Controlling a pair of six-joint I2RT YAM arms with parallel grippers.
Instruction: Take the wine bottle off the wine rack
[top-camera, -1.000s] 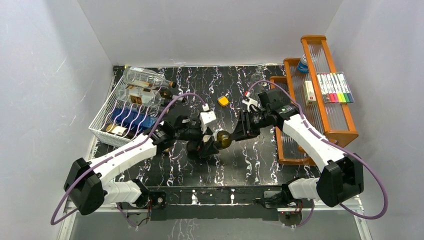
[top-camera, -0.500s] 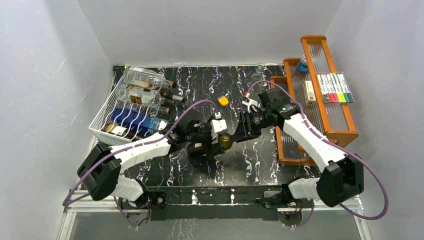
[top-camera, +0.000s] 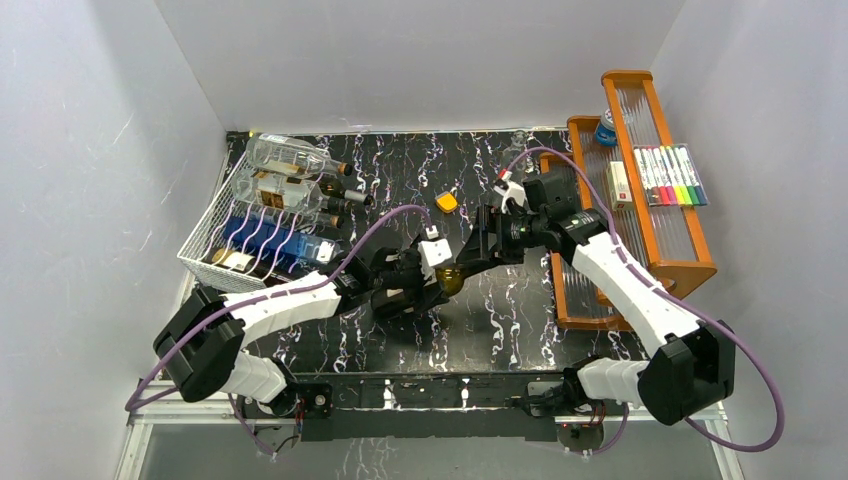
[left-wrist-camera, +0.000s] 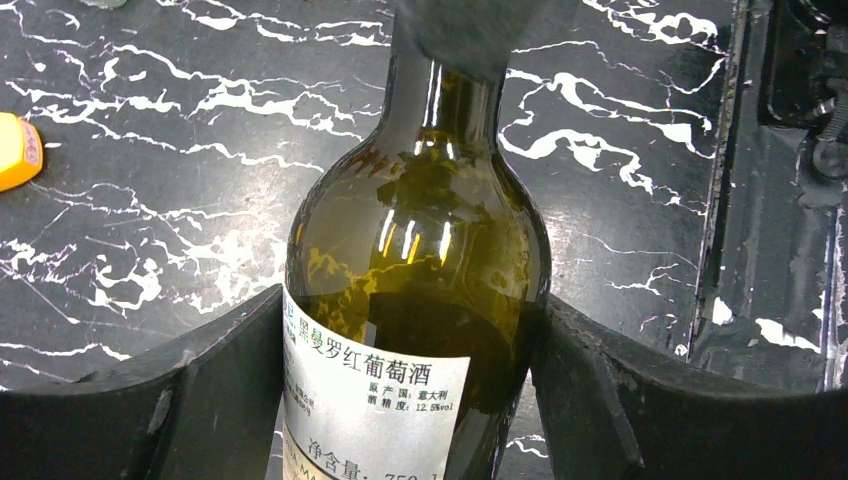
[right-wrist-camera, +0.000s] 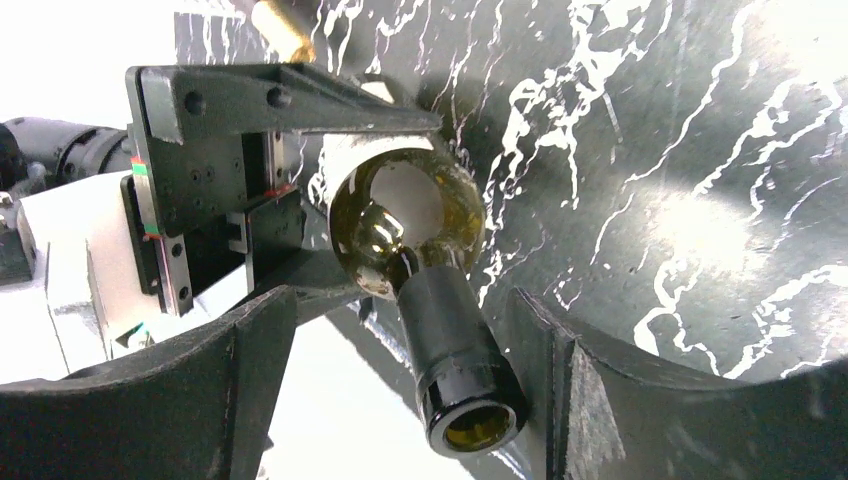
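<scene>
Top external: the wine bottle (top-camera: 448, 279) is sitting off the wine rack (top-camera: 215, 235), over the middle of the desk (top-camera: 500, 320), with its neck aiming toward the right jaws. Left wrist: the left jaws are gripping the wine bottle (left-wrist-camera: 420, 250) by its labelled body. Right wrist: the right jaws are standing open astride the neck, apparently not touching it.

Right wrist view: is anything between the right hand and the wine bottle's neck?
Nothing visible. The wine bottle has its neck between the fingers of the open right hand; the left hand grips its body.

Right gripper (top-camera: 472, 256) — now higher over wine bottle (left-wrist-camera: 415, 260)
</scene>
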